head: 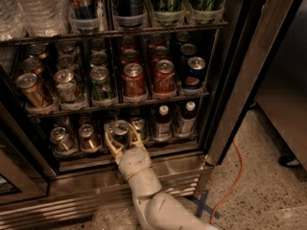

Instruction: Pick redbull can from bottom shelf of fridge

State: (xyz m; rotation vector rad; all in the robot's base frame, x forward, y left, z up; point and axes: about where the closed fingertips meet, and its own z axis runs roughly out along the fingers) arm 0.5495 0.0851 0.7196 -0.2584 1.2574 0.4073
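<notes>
One gripper (121, 134) | at fridge (169, 169) bottom shelf | fingers pinching upright redbull can (118, 127) from both sides

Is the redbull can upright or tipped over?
Upright: the redbull can shows its round silver top, lifted off the bottom shelf, with the gripper around it.

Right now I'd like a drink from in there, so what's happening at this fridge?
A robot arm reaches into the open fridge from below. Its tool is at the bottom shelf, right at the slim redbull can, which is held in front of other cans and small bottles. The can is being drawn out of the shelf.
</notes>
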